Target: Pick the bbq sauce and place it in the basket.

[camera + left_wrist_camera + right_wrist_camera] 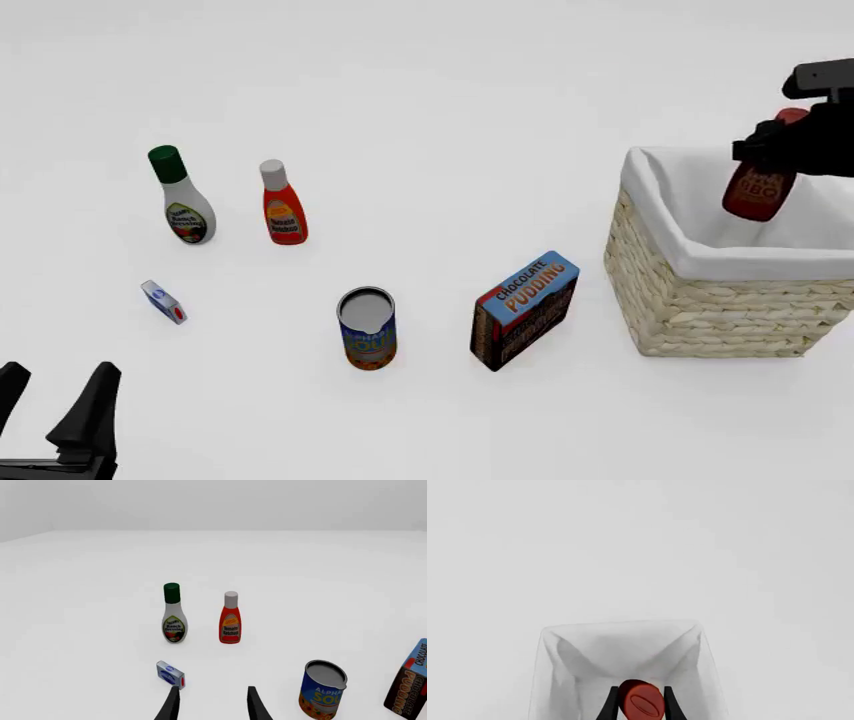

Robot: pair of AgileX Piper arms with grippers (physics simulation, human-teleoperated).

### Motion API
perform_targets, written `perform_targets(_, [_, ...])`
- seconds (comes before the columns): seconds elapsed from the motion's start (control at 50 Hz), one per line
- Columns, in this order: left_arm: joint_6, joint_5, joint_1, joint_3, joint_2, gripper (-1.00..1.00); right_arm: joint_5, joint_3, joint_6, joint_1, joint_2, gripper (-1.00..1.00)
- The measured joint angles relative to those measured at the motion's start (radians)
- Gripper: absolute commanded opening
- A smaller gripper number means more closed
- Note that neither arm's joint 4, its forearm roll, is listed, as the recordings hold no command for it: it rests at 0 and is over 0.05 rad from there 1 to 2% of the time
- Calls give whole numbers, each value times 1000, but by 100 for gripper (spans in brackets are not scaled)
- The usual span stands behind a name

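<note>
The bbq sauce (758, 190) hangs pinched in the right end effector (787, 140) above the basket (707, 290); the left end effector (54, 405) is spread.

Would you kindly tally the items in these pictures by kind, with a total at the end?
Bottles: 3 (ranch dressing, ketchup, bbq sauce held in the right pincer)
Cans: 1 (soup can)
Boxes: 2 (pudding box, small blue box)
Baskets: 1 (basket)
Total: 7
</note>
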Motion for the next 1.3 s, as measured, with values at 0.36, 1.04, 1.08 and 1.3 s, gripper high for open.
perform_targets(0.36, [0, 0, 0, 0, 0, 100, -38, 17, -6, 13, 64, -100])
perform_targets(1.04, [0, 0, 0, 0, 0, 100, -81, 63, -15, 40, 130, -100])
perform_targets(1.08, [0, 0, 0, 0, 0, 100, -82, 65, -15, 42, 134, -100])
perform_targets(1.3, [0, 0, 0, 0, 0, 100, -87, 58, -13, 46, 157, 100])
